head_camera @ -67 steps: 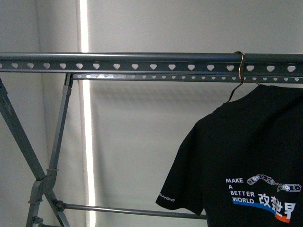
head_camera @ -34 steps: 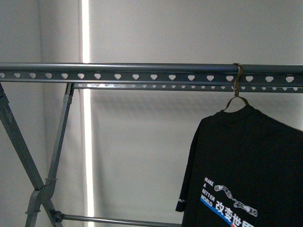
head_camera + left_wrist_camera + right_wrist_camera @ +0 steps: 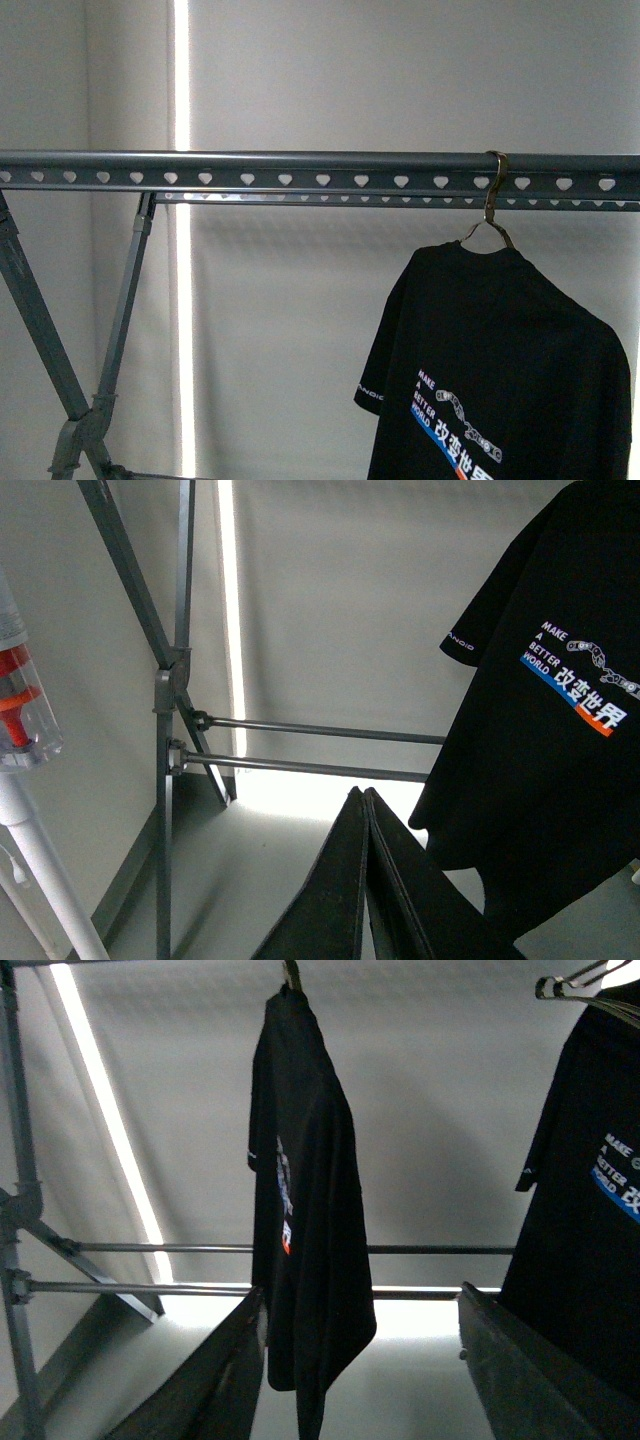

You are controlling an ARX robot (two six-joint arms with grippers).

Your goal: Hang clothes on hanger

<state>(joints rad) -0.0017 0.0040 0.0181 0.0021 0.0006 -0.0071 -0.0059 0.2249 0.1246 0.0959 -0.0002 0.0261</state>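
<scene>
The black T-shirt (image 3: 500, 350) with the white "MAKE A BETTER WORLD" print hangs on a wire hanger whose hook (image 3: 494, 180) sits over the grey rack's rail (image 3: 250, 168) with heart-shaped holes, towards its right end. Neither gripper shows in the front view. My left gripper (image 3: 362, 794) is shut and empty, low beside the shirt's (image 3: 540, 730) hem. My right gripper (image 3: 362, 1295) is open and empty. The shirt (image 3: 310, 1210) hangs edge-on in front of it, close to one finger (image 3: 235, 1370); I cannot tell whether they touch.
A second black printed T-shirt (image 3: 590, 1180) hangs on a wire hanger (image 3: 575, 980) further along. The rack's crossed legs (image 3: 165, 680) and two low cross bars (image 3: 310, 770) stand by a grey wall. A white and red appliance (image 3: 20, 710) stands beside the legs.
In the front view the rail sits lower in the picture. The T-shirt still hangs fully below the rail from its hook.
</scene>
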